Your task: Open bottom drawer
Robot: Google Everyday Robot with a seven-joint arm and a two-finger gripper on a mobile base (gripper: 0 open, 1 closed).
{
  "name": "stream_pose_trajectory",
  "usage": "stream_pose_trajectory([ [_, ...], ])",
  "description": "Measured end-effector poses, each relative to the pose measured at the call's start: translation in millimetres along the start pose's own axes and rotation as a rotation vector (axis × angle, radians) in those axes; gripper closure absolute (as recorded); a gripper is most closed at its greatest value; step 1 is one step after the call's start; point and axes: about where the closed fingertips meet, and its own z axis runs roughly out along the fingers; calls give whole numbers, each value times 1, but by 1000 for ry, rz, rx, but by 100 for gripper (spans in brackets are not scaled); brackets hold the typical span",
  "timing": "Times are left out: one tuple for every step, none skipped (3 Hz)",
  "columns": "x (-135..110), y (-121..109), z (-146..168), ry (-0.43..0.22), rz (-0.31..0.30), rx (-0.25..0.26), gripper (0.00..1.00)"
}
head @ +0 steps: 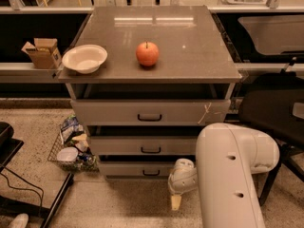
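Note:
The bottom drawer (128, 169) is the lowest of three grey fronts in the cabinet, with a small black pull handle (151, 173) at its middle. Its front sits about in line with the drawers above. My gripper (176, 201) hangs just in front of the drawer, low and to the right of the handle, pointing down at the floor and not touching it. My white arm (232, 175) fills the lower right and hides the cabinet's right lower corner.
On the cabinet top stand a red apple (147, 53) and a white bowl (84, 58). A wire basket of clutter (71, 148) sits on the floor left of the drawers. A black chair (273, 110) stands on the right, and a cardboard box (42, 52) rests on the left shelf.

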Motion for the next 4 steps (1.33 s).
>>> stream_pose_trajectory([
  [-8,-13,7,-1,-10,30,0],
  [-16,-26,11,-6,-25,60,0],
  [-21,-40,13,-3,-38,88,0],
  [-23,-51,19,-4,-39,102,0],
])
